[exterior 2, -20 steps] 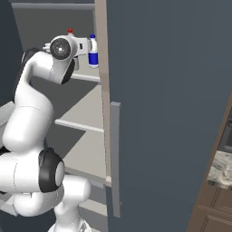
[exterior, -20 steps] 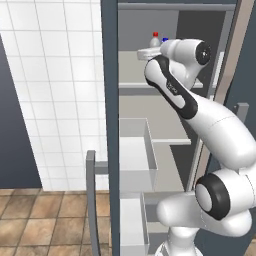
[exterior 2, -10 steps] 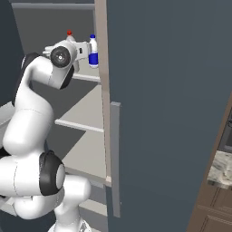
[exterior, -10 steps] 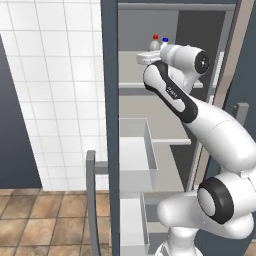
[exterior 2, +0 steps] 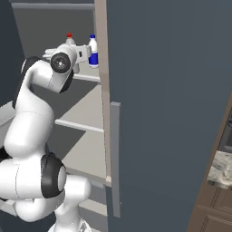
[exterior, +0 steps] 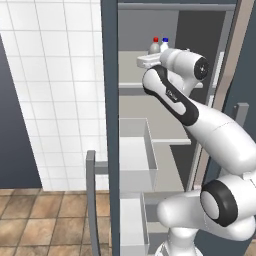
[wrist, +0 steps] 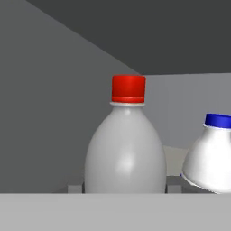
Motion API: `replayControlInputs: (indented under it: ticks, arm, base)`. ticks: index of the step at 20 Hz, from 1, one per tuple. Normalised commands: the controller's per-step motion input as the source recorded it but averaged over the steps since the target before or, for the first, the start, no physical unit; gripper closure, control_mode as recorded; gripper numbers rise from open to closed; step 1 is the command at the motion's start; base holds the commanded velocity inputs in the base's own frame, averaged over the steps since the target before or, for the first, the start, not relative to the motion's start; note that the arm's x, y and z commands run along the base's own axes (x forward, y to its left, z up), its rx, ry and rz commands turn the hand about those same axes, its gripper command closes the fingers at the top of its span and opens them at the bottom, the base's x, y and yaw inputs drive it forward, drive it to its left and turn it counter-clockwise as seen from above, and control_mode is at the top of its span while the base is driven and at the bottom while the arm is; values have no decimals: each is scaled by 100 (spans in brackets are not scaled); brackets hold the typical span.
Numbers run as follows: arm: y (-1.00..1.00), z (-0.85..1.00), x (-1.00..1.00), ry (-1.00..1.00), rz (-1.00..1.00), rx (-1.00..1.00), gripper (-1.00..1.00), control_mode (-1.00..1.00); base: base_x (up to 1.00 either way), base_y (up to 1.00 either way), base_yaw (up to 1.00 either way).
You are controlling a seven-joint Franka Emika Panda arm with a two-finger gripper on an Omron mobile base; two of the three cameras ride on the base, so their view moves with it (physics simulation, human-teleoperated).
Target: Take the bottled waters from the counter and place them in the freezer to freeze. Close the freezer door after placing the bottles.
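Note:
My gripper is shut on the red-capped bottled water, which stands upright between the fingertips. It is held at the top shelf inside the open freezer. The blue-capped bottled water stands just beside it on the same shelf, leaning a little in the hand view. From the base, both bottles peek over my hand: the red cap and the blue-capped one. The freezer door hangs open to the left of my arm. A corner of the counter shows at the far right.
Below the top shelf lie more pale grey shelves and a white bin. The slate freezer door with a grey bar handle stands left of the opening, beside a white tiled wall. The closed right door's own handle juts toward me.
The hand has sunk slightly and eased back with the red-capped bottle in its grip, and the elbow has swung a little. The blue-capped bottle now shows clear of the hand.

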Motion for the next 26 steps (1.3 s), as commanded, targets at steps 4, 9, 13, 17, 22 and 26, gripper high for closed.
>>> replayControlInputs:
  ticks: [4, 9, 13, 17, 22, 26]
  arm:
    - [0, -8, 1, 0, 0, 0, 100, -100]
    - [8, -11, 9, 0, 0, 0, 100, -100]
    - [12, -9, 17, 0, 0, 0, 100, -100]
    - [10, -2, 23, 0, 0, 0, 100, -100]
    - [7, 0, 26, 0, 0, 0, 100, -100]
    - [1, 0, 25, 0, 0, 0, 100, -100]
  base:
    - [0, 0, 0]
    - [0, 0, 0]
    - [0, 0, 0]
    - [0, 0, 0]
    - [0, 0, 0]
    - [0, 0, 0]
